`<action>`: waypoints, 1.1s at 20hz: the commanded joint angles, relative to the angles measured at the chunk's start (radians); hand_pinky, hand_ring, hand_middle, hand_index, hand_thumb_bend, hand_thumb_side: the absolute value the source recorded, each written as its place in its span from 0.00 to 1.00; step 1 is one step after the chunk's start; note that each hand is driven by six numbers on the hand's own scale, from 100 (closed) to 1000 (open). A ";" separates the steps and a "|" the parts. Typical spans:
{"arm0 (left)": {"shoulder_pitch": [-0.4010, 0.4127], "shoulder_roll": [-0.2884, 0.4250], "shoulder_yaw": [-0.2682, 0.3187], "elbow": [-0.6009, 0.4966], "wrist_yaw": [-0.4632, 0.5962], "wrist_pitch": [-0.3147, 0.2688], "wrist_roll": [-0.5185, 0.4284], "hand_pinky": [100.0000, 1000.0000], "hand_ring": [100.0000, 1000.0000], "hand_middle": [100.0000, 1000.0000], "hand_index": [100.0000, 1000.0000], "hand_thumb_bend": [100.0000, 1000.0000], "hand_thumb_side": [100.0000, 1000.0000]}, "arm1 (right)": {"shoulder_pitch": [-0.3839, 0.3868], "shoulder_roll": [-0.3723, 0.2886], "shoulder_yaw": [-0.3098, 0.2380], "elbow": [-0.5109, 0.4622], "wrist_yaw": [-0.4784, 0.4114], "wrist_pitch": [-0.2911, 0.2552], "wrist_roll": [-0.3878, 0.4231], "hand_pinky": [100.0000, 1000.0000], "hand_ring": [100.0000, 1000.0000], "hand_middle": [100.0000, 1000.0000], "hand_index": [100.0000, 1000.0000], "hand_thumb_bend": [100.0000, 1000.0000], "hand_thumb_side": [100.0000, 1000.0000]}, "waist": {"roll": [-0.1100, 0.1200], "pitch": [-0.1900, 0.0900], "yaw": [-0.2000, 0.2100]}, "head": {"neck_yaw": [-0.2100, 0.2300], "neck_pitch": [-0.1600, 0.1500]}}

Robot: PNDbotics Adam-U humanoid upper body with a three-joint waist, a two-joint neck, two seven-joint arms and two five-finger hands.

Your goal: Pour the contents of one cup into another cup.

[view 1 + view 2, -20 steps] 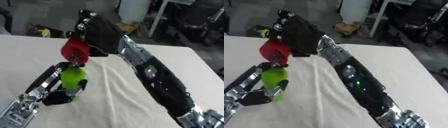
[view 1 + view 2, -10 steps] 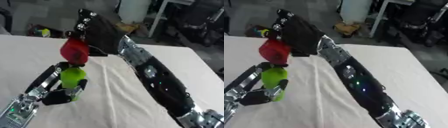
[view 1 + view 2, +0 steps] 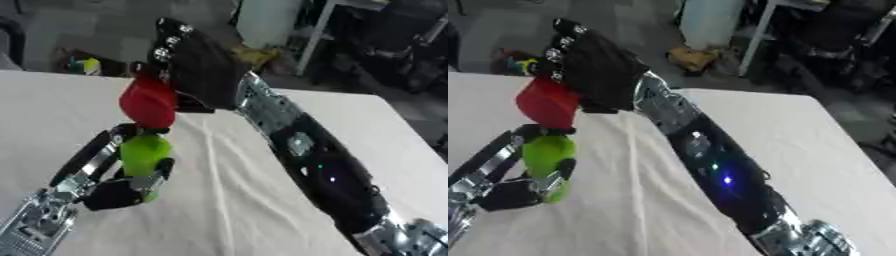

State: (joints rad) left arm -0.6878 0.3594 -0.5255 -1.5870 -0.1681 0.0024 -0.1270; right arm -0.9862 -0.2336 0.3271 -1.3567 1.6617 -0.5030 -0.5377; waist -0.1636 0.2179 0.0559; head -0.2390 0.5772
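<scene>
Directly above the green cup (image 3: 144, 156), clasped upright in the left hand (image 3: 118, 189), keep the red cup (image 3: 148, 102), clamped inverted in the right hand (image 3: 201, 67), centred mouth-over-mouth until fully drained, avoiding sideways drift.

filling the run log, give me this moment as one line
phase: pouring | right hand: shut on red cup, tipped over green cup | left hand: shut on green cup | surface: white cloth

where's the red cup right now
The red plastic cup is left of centre in the left eye view, held tipped by the right robot hand directly above the green plastic cup, which the left robot hand holds.
</scene>
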 commanded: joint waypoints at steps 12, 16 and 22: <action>0.007 0.024 0.002 -0.017 -0.033 -0.016 0.022 0.00 0.65 0.56 0.83 0.00 0.37 | -0.016 -0.024 -0.016 -0.022 -0.035 0.009 0.015 0.45 0.28 0.24 0.56 0.00 0.13 | 0.013 -0.023 -0.002 | -0.004 -0.010; 0.041 0.033 -0.010 -0.002 -0.083 -0.051 0.053 0.00 0.64 0.56 0.83 0.00 0.36 | -0.014 -0.024 -0.015 -0.023 -0.045 0.008 0.021 0.45 0.28 0.23 0.56 0.00 0.13 | 0.016 -0.021 -0.002 | -0.007 -0.007; 0.083 0.043 -0.027 0.023 -0.163 -0.141 0.158 0.14 0.71 0.62 0.84 0.00 0.35 | -0.014 -0.025 -0.015 -0.024 -0.051 0.006 0.025 0.45 0.28 0.23 0.56 0.00 0.13 | 0.017 -0.021 0.000 | -0.010 -0.007</action>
State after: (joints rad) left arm -0.5934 0.3882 -0.5512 -1.5556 -0.3136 -0.1208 0.0067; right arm -0.9851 -0.2338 0.3235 -1.3573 1.6240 -0.4979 -0.5145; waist -0.1565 0.2178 0.0560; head -0.2456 0.5757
